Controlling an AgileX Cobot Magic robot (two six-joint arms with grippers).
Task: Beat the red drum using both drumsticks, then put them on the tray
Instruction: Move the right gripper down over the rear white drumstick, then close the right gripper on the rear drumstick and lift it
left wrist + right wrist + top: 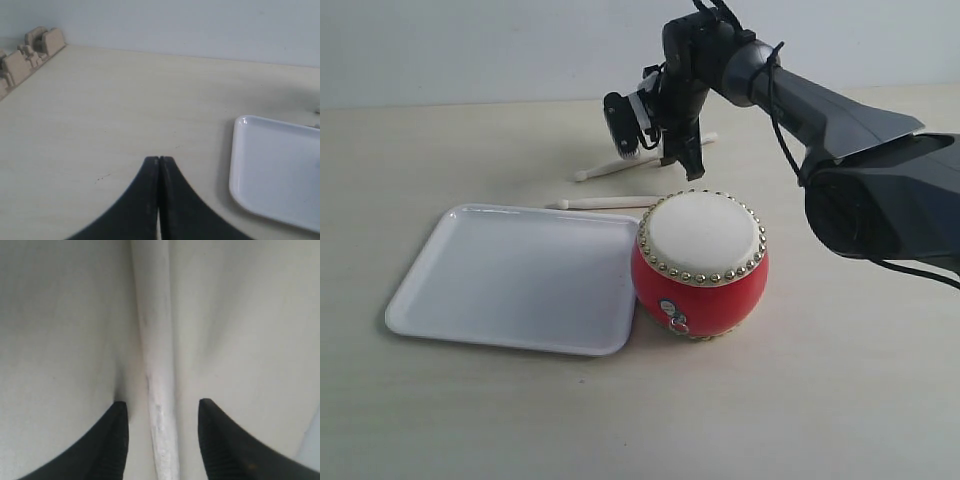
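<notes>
The red drum [700, 265] with its cream skin stands upright mid-table, touching the right edge of the white tray [510, 280], which holds nothing. Two pale drumsticks lie on the table behind them: one [605, 203] just past the tray's far edge, the other [610, 166] farther back and slanted. My right gripper [685, 160] is lowered over the far stick. In the right wrist view it is open [162, 407], with that drumstick [154, 340] running between its fingers, untouched. My left gripper [159, 159] is shut on nothing above bare table, left of the tray [275, 170].
The right arm [860, 150] reaches in from the right above and behind the drum. Tan blocks [30, 55] sit along the table's left edge in the left wrist view. Bare table lies in front of the drum and tray.
</notes>
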